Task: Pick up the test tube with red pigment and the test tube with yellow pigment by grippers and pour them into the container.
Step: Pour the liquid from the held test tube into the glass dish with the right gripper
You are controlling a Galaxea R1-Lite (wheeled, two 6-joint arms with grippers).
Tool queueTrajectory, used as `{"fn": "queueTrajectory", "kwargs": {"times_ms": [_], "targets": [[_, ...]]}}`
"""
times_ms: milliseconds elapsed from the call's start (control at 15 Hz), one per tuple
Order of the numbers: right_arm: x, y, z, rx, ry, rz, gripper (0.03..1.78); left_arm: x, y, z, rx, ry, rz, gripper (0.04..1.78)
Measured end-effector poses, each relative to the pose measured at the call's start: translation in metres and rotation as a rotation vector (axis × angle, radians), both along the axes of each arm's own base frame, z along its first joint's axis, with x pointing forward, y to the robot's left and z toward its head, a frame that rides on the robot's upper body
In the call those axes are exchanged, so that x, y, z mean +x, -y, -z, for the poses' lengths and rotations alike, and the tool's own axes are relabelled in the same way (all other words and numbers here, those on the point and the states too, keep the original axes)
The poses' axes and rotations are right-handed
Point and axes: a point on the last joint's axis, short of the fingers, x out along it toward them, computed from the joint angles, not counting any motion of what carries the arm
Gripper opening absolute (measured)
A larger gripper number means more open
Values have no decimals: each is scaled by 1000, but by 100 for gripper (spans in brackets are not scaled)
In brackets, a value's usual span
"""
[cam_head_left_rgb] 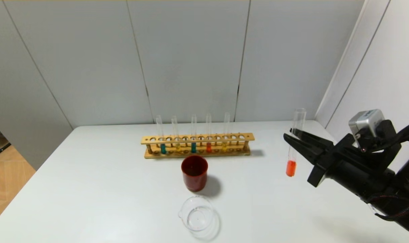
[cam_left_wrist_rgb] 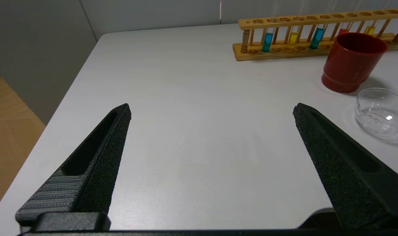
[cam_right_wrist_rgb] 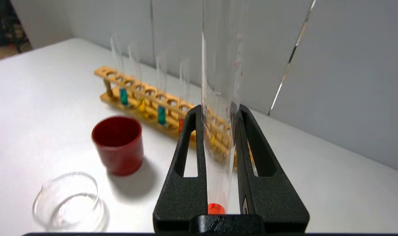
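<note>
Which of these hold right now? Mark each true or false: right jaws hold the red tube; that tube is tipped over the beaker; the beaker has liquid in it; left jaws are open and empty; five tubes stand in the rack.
1. The right gripper holds the red tube. True.
2. That tube is tipped over the beaker. False: it is upright, off to the right of it.
3. The beaker holds red liquid. False: it looks clear.
4. The left gripper is open and empty. True.
5. Five tubes stand in the rack. True.

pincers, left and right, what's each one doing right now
Left pincer: open, holding nothing, above the table.
Right pincer: closed on the test tube with red pigment, held upright.
</note>
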Motion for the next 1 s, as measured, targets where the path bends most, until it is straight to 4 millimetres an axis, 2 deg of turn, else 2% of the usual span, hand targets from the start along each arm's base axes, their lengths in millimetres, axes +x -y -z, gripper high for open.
{"fn": "queueTrajectory", "kwargs": {"times_ms": [400, 1000], "targets": [[-9, -14, 8, -32, -21, -78, 28, 0, 0, 0, 0, 0, 0, 175], [-6, -41, 31, -182, -29, -172, 28, 0, 0, 0, 0, 0, 0, 175]]}}
